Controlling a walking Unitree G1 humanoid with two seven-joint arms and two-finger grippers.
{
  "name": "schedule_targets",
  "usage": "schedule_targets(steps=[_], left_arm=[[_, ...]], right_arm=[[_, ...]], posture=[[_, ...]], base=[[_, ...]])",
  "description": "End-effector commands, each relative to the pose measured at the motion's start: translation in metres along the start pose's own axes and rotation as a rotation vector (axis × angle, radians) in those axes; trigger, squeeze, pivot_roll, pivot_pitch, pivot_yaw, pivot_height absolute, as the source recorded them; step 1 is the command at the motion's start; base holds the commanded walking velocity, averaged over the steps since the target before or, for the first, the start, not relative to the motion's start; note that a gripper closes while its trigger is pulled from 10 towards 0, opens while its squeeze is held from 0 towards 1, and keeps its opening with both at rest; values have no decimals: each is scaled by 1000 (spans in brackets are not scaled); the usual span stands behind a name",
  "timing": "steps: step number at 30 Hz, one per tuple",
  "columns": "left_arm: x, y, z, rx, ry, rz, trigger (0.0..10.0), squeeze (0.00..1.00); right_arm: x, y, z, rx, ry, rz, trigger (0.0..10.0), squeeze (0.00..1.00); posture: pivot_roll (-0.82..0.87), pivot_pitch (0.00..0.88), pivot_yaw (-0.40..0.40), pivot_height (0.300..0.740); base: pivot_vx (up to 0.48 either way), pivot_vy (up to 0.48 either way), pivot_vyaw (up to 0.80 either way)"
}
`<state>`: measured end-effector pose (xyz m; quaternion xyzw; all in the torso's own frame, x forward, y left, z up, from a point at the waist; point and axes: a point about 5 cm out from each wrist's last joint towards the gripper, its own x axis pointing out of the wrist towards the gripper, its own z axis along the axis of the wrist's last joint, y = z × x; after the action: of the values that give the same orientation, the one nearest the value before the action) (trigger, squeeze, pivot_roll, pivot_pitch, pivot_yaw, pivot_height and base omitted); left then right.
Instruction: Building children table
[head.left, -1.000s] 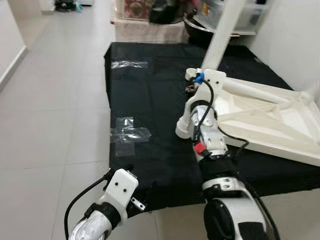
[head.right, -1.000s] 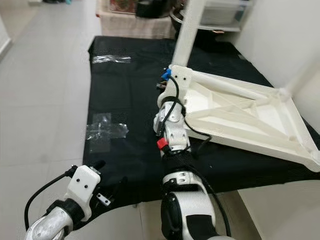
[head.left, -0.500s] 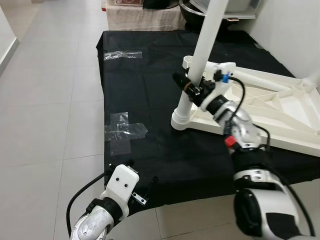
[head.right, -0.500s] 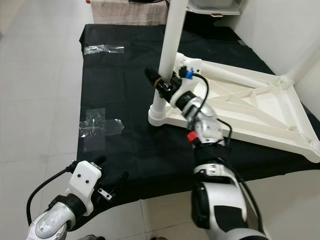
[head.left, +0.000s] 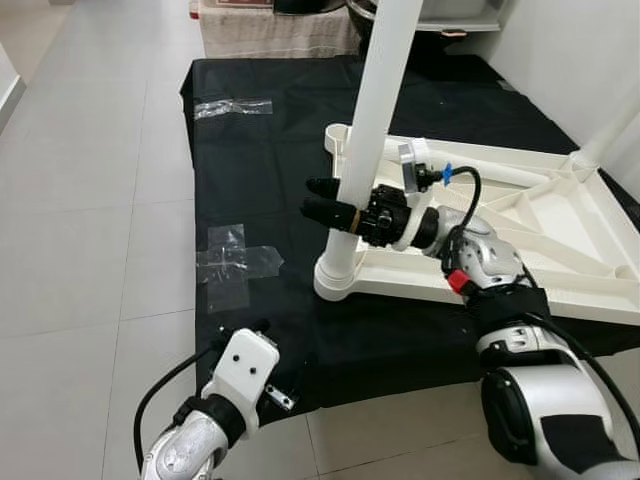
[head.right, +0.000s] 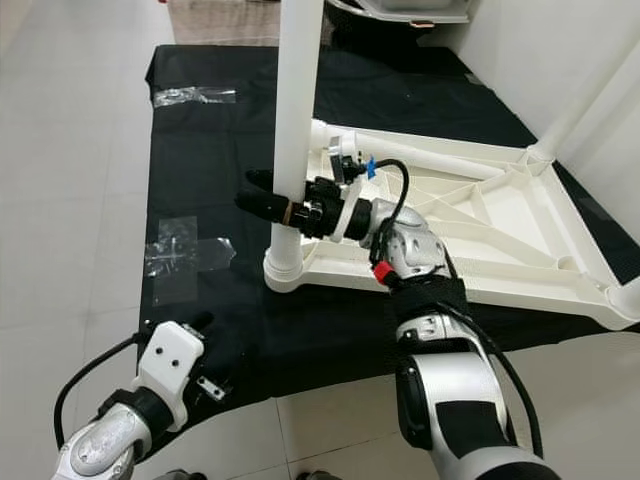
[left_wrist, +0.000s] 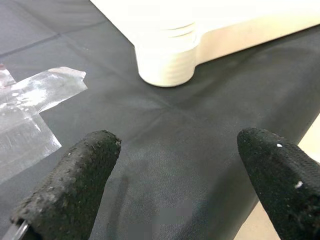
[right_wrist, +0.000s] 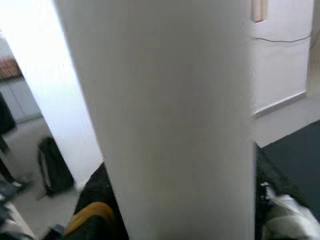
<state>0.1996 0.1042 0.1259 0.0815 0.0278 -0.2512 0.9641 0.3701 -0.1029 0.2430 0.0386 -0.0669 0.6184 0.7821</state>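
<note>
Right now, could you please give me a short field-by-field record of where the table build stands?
Workpiece: white plastic children's table top, lying underside up on the black tablecloth
Leg: white round table leg, upright in the near-left corner socket
Right tool: fingers on either side of the leg, low down
Left tool: open, above the cloth's near edge
Also on cloth: clear tape pieces

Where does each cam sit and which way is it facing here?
Left eye and right eye views: on the head, looking forward and down at the black mat; both arms show, the right hand around the white table leg, the left hand low at the mat's near edge.
Left wrist view: along its fingers at the leg socket and clear tape.
Right wrist view: pressed up to the leg.
Shared: leg, upturned tabletop, mat.
</note>
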Motion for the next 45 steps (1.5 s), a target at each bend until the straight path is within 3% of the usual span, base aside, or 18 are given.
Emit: schedule_targets(steps=[1,9,14,17,20,23,24,26,27,28,30,31,33,37,40,42,44,45], left_arm=[[-2,-2,-6,-12,28,-13,10000,0],[-2,-4,-7,-17,24,-21,10000,0],[-3,-4,-7,-14,22,-17,10000,0],[-3,-4,-7,-12,21,-17,10000,0],[-3,-5,-8,-12,23,-17,10000,0],[-3,-6,-8,-6,24,-22,10000,0],[-3,-6,-8,-6,25,-24,10000,0],[-3,-6,-8,-6,25,-24,10000,0],[-3,-6,-8,-8,25,-25,10000,0],[-3,-7,-9,-9,25,-29,10000,0],[-3,-7,-9,-10,26,-33,10000,0],[-2,-8,-9,-11,25,-33,10000,0],[-2,-8,-9,-11,25,-33,10000,0],[-1,-8,-9,-14,24,-31,10000,0],[0,-7,-9,-12,25,-30,10000,0],[0,-7,-8,-8,24,-30,10000,0],[1,-6,-8,-7,26,-26,10000,0],[1,-6,-8,-7,26,-26,10000,0]], right_arm=[[8,-5,-10,10,28,-115,0,0],[4,-18,-3,-90,-25,-531,0,0],[-25,-29,-18,-51,35,-1290,0,0],[-35,-17,-24,-38,8,-1550,0,0],[-23,-8,-27,-6,-46,-1595,0,0],[-6,-5,-27,16,-98,-1543,1098,0],[4,-3,-24,7,-136,-1470,10000,0],[4,-3,-24,7,-136,-1470,10000,0],[12,-1,-21,-12,-166,-1395,10000,137],[18,1,-19,-16,-202,-1315,10000,1000],[17,0,-12,-73,-237,-1226,10000,1000],[15,-2,-7,-150,-190,-1155,10000,0],[15,-2,-7,-150,-190,-1155,10000,0],[5,-6,-14,11,-88,-779,10000,0],[1,-5,-12,14,-93,-692,10000,0],[-3,-4,-6,20,-102,-553,10000,0],[-11,5,2,54,-131,-219,10000,0],[-11,5,2,54,-131,-219,10000,0]], posture=[[155,160,-115,740],[165,147,-116,740],[153,148,-117,740],[155,142,-119,740],[159,138,-119,740],[160,134,-118,740],[160,127,-118,740],[160,127,-118,740],[156,120,-118,740],[155,118,-118,740],[153,110,-118,740],[151,114,-122,740],[151,114,-122,740],[155,114,-125,740],[155,117,-124,740],[152,119,-125,740],[160,116,-132,740],[160,116,-132,740]], base=[[0,0,0],[0,0,0],[0,0,0],[0,0,0],[0,0,0],[0,0,0],[0,0,0],[0,0,0],[0,0,0],[0,0,0],[0,0,0],[0,0,0],[0,0,0],[0,0,0],[0,0,0],[0,0,0],[0,0,0],[0,0,0]])
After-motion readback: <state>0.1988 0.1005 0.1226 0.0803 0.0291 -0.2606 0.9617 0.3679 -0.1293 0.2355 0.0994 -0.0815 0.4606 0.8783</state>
